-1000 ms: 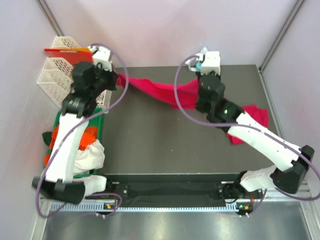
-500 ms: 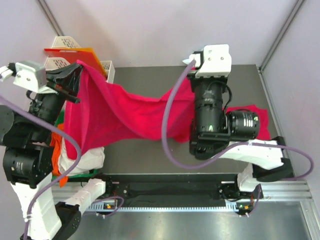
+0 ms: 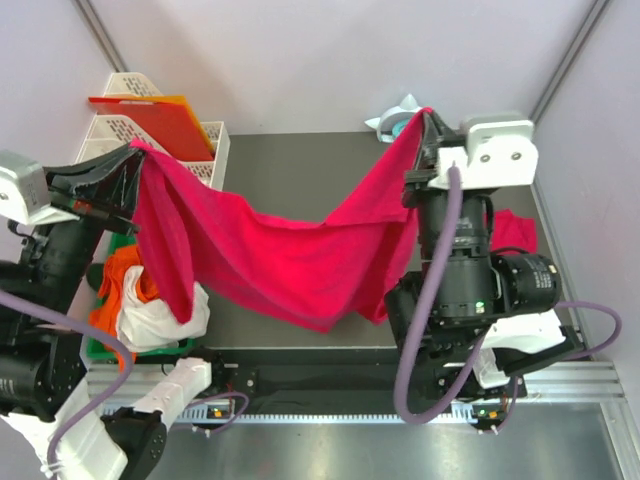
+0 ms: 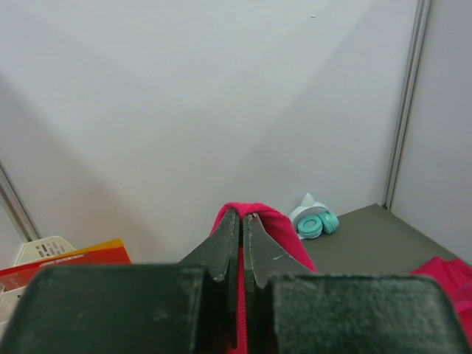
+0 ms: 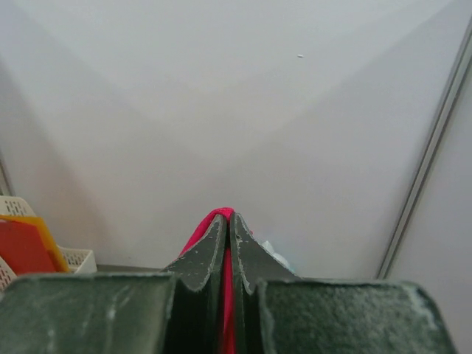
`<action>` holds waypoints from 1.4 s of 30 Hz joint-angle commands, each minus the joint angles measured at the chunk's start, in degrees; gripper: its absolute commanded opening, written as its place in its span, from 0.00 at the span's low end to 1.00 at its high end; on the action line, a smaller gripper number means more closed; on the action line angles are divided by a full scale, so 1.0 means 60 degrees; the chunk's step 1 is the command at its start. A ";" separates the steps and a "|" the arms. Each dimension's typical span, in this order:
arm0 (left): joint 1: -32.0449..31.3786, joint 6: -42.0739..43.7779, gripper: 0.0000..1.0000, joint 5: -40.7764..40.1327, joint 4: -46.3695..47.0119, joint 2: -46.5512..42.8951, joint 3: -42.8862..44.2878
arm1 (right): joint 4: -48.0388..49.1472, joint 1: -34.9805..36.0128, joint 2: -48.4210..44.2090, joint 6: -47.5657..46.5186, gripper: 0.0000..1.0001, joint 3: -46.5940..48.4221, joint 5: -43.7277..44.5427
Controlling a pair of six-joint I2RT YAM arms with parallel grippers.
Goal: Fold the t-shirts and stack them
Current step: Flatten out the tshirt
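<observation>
A crimson-pink t-shirt (image 3: 290,260) hangs stretched in the air between my two grippers, sagging in the middle above the dark table (image 3: 300,170). My left gripper (image 3: 132,150) is shut on its left corner, raised high at the left; the pinched cloth (image 4: 254,214) shows over the fingertips in the left wrist view. My right gripper (image 3: 428,115) is shut on the right corner, raised high at the right; the cloth (image 5: 220,215) pokes out between its fingertips. A second crimson t-shirt (image 3: 515,230) lies on the table at the right, mostly hidden behind my right arm, and shows in the left wrist view (image 4: 450,276).
White mesh baskets (image 3: 120,135) holding stiff red-orange sheets (image 3: 165,125) stand at the back left. A green bin (image 3: 105,345) with orange and white cloth (image 3: 150,310) sits at the left. Teal-and-white headphones (image 3: 395,122) lie at the table's back edge, also in the left wrist view (image 4: 316,220).
Both arms have risen toward the camera and lifted the t-shirt off the table. The grippers have spread farther apart, so the shirt now hangs stretched between them.
</observation>
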 commanded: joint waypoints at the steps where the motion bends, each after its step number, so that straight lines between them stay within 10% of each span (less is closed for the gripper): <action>1: 0.0542 -0.0468 0.00 0.0742 0.0061 0.0034 -0.0192 | 0.2767 -0.0163 -0.0558 -0.1784 0.00 0.0367 -0.0283; 6: 0.0690 -0.0586 0.00 0.1183 0.0280 0.0559 -0.1657 | 0.1718 -0.2517 -0.2689 0.2458 0.00 -0.2336 0.1543; 9: 0.0690 -0.0411 0.00 0.1198 0.0907 0.1188 -0.2741 | -0.4903 -0.5718 -0.4112 0.8876 0.00 -0.4347 0.1872; 13: 0.0676 -0.0089 0.00 0.0934 0.1554 0.2682 -0.2950 | -1.2914 -0.9329 -0.3375 1.5834 0.00 -0.2045 -0.0045; 18: 0.0559 0.0466 0.00 0.0335 0.1965 0.5548 -0.1022 | -1.5408 -1.1499 0.0280 1.6820 0.00 0.1869 -0.1510; 28: 0.0588 0.0528 0.00 -0.1570 0.2315 1.0886 0.6185 | -1.2791 -1.2133 0.1932 1.6002 0.00 0.3019 -0.2537; 42: 0.0749 0.0352 0.00 -0.1220 0.4031 0.8914 -0.0273 | -1.1866 -1.1885 -0.0483 1.5969 0.00 -0.2831 -0.1572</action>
